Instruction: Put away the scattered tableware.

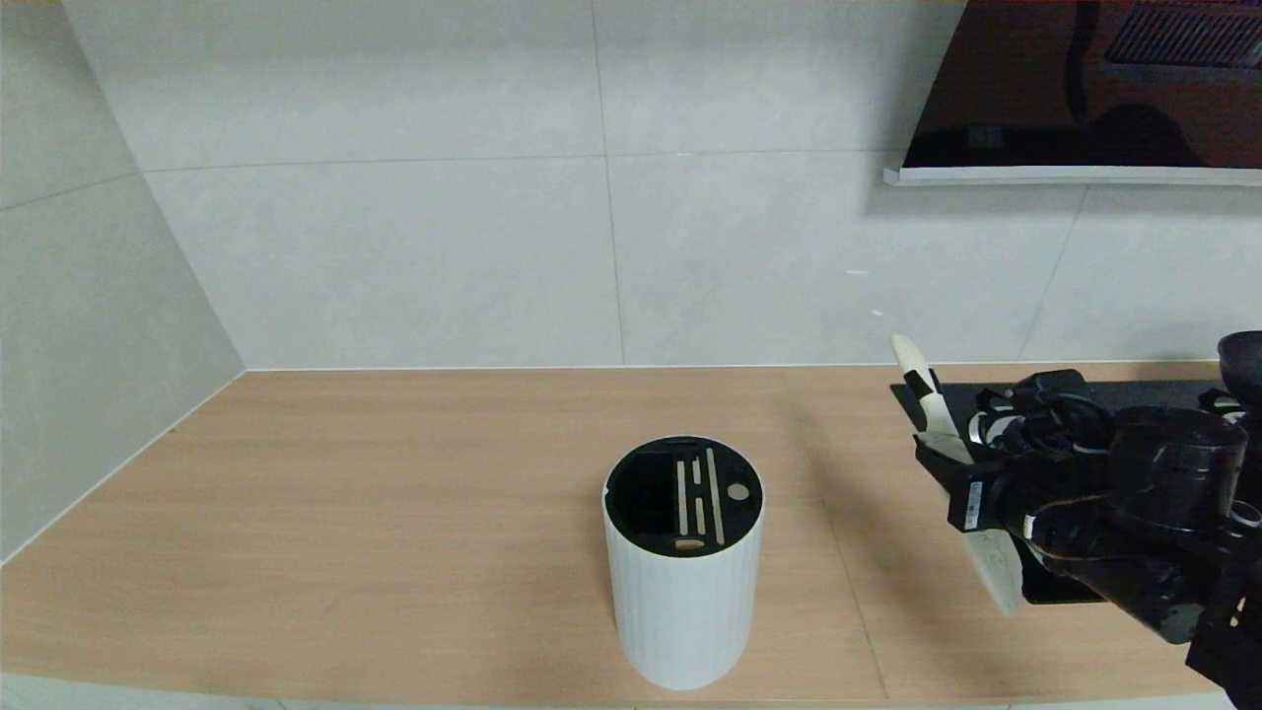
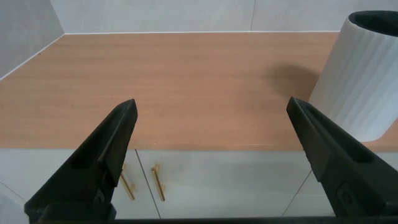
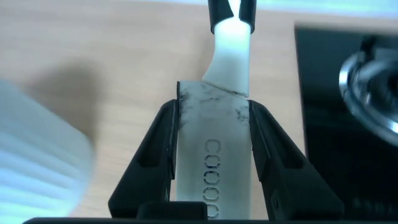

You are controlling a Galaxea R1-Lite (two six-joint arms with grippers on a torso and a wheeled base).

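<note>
White marble-patterned knife [image 1: 991,570] is being gripped across its blade by the right gripper [image 1: 951,468], with the jaws pressing on both long edges. It is hanging tilted over the left edge of the black cooktop [image 1: 1144,394], handle up and away, tip down toward the robot.

The white ribbed cylindrical holder [image 1: 682,592] is standing upright on the light wooden countertop [image 1: 394,493], well apart on the knife's left. Its black top is showing narrow slots running front to back, with nothing standing in them. The blade is probably needing to come vertical over a slot.

The left gripper [image 2: 210,106] is hanging wide open and holding nothing, near the counter's front edge.
</note>
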